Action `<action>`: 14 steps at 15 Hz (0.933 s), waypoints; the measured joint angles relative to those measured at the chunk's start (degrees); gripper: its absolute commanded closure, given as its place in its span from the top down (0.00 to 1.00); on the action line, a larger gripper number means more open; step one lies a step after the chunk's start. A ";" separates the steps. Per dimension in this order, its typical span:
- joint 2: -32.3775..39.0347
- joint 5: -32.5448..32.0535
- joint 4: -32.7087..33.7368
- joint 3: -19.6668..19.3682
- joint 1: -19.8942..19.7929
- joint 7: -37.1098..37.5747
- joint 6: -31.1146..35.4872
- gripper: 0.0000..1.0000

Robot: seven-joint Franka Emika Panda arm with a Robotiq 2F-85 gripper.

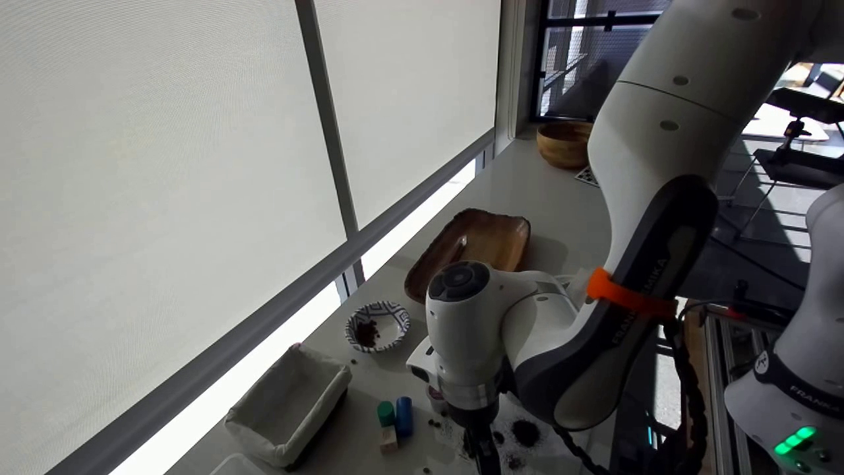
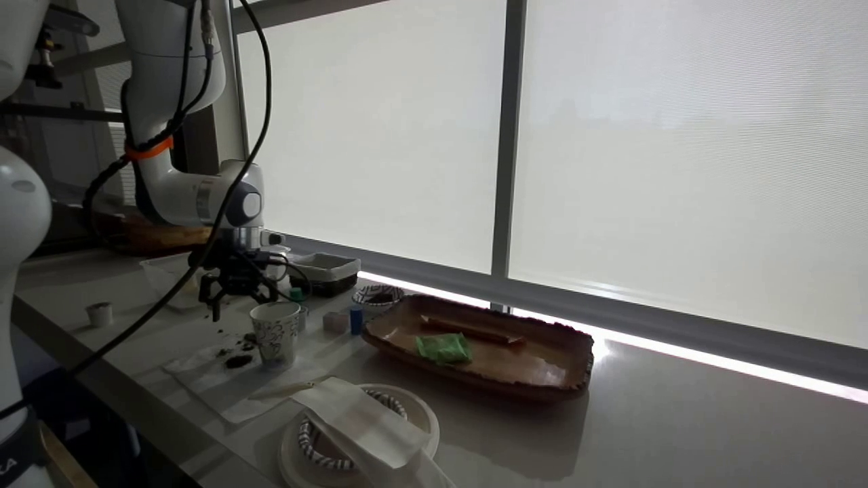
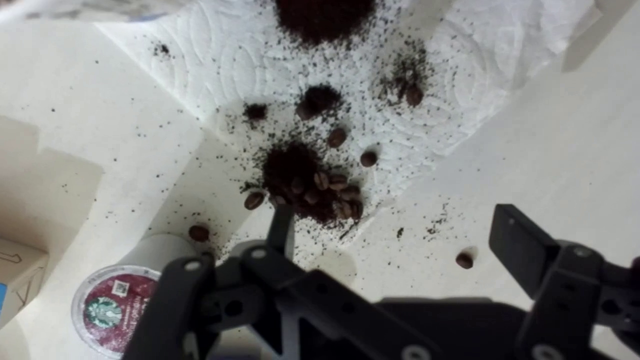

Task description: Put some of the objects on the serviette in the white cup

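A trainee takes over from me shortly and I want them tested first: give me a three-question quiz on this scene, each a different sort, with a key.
1. True or false: the pincer is gripping something.
2. What colour is the packet in the tray? (a) orange (b) green (c) blue
3. Fill in: on the serviette, along with dark powder, lie small brown ... (one word).

Key:
1. False: it stands open, with nothing in its grip.
2. b, green.
3. beans.
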 measured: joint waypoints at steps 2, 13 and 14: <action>0.53 0.00 0.01 0.00 -0.18 0.00 0.73 1.00; 1.01 -7.82 0.20 -3.53 3.74 6.79 0.77 1.00; 1.15 -8.43 0.23 -3.91 4.16 7.86 0.78 1.00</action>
